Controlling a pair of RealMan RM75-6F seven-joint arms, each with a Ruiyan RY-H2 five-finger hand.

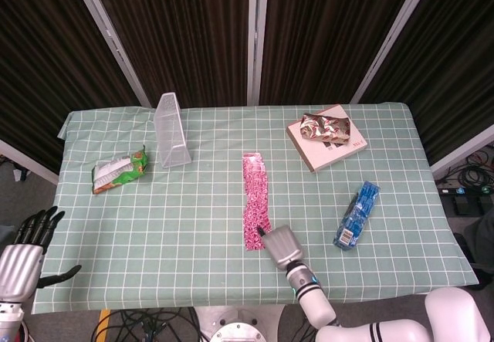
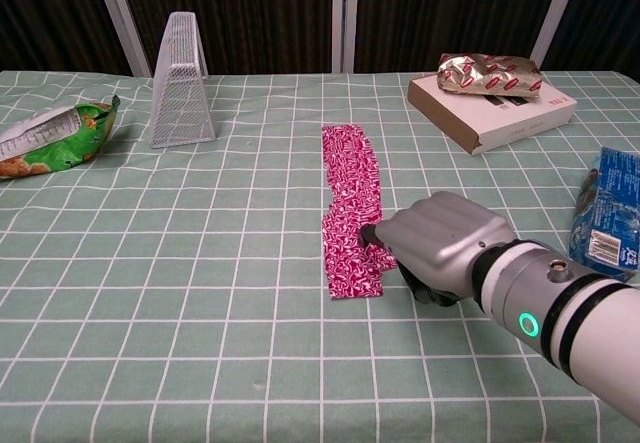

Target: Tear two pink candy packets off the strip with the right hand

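Right hand (image 2: 440, 245) low over table (image 2: 180, 363), back of hand up, fingers curled under, dark fingertip (image 2: 367, 234) touching right edge of pink candy strip (image 2: 352, 203) near its near end; in head view same hand (image 1: 282, 245) at strip's lower right corner. Can't tell if anything pinched, contact point hidden under palm; no packet lifted, strip flat. Right forearm (image 2: 570, 323) running off to lower right, green ring light on wrist.

Pink candy strip (image 1: 255, 200) at table centre, lengthwise away from robot, slightly kinked in lower half, all in one piece as far as visible.

Left hand (image 1: 23, 253) off table's left front corner in head view only, fingers spread and straight, thumb out, holding nothing, well apart from everything.

Blue packet (image 1: 357, 214) right of right hand, near right edge, apart from hand. White flat box (image 1: 328, 146) far right, crumpled foil wrapper (image 1: 325, 126) on top of it. White wire mesh stand (image 1: 172, 131) upright at far left. Green snack bag (image 1: 120, 170) lying left of stand, near left edge. Green checked cloth (image 1: 193, 226) covering whole table, dark curtains behind
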